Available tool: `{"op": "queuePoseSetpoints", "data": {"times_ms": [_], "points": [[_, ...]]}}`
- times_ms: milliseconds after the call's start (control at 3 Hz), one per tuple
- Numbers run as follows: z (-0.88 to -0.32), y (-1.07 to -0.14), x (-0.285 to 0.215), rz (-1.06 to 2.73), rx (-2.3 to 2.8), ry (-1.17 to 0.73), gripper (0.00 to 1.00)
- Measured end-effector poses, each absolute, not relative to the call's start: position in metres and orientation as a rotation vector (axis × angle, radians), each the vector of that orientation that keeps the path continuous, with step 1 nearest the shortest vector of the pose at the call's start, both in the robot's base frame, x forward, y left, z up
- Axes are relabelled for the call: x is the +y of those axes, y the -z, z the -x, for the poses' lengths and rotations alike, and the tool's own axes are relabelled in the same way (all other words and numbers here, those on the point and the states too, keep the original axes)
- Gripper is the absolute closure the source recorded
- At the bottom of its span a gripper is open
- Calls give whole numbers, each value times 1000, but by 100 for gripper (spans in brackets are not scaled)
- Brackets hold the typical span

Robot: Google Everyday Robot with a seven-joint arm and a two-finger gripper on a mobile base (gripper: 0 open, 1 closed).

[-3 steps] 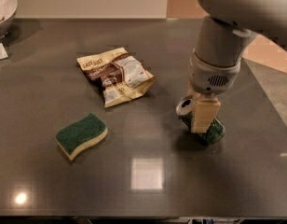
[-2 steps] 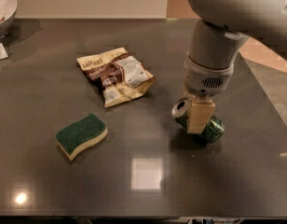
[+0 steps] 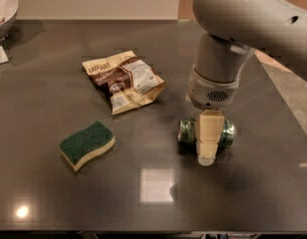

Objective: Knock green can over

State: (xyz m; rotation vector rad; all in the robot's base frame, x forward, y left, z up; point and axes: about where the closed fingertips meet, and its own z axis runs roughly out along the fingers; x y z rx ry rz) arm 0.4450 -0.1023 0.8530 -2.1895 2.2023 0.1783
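Note:
The green can (image 3: 188,131) lies on its side on the dark table (image 3: 243,193), right of centre, its long axis running left to right. My gripper (image 3: 208,146) hangs straight down from the grey arm (image 3: 218,68) and is directly over the can's middle, touching or nearly touching it. The gripper covers the can's centre, so only the can's two ends show on either side.
A brown and cream snack bag (image 3: 124,79) lies left of the arm. A green-and-yellow sponge (image 3: 87,143) lies at the front left. A white bowl (image 3: 1,9) stands at the far left corner. The table's right edge (image 3: 285,108) runs close to the can.
The can has gone from leaning under the gripper to lying flat on its side. The arm has shifted slightly left.

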Motion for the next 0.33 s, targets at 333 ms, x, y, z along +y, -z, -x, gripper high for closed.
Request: {"op": "queuePoseSetpoints", "data": {"times_ms": [333], "points": [[-445, -853, -102, 2189, 2202, -178, 0]]}}
